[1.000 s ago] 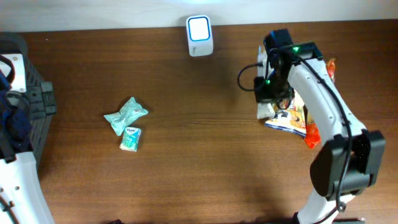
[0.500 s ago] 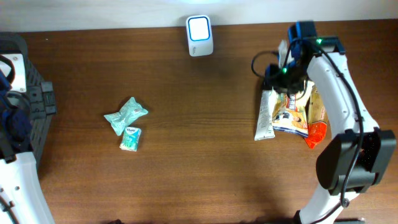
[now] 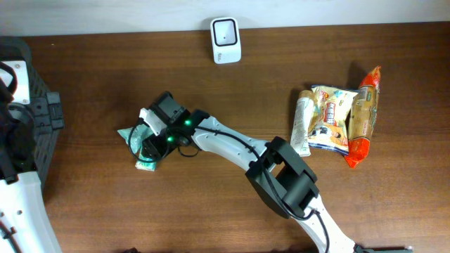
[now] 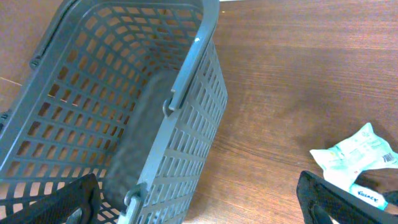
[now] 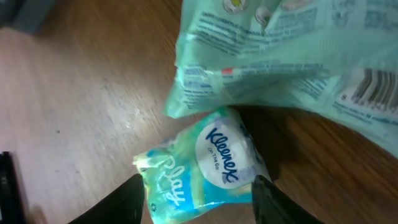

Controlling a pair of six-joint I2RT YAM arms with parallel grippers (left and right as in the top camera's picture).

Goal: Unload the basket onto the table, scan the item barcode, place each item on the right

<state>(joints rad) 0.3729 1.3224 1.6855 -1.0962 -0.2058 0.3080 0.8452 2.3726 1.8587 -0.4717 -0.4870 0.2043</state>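
Observation:
A small blue-green Kleenex tissue pack point(image 5: 199, 165) lies on the wooden table, just below a crumpled mint-green packet point(image 5: 286, 56) whose barcode point(image 5: 373, 87) faces up. My right gripper point(image 5: 196, 205) hovers low over the tissue pack, open, with one finger on each side of it. From overhead, the right gripper point(image 3: 156, 143) covers most of the pack point(image 3: 145, 166) and part of the green packet point(image 3: 132, 133). The white scanner point(image 3: 226, 31) stands at the table's back edge. My left gripper point(image 4: 199, 211) is open and holds nothing, beside the basket.
A grey plastic basket point(image 4: 124, 93) stands upright at the table's left end. Several snack bags point(image 3: 337, 116) lie flat at the right. The right arm stretches diagonally across the middle of the table.
My right gripper opened and left the snack bags at the right, then swung across to the tissue pack on the left. The scanner's bright light has gone out. The left arm stayed put.

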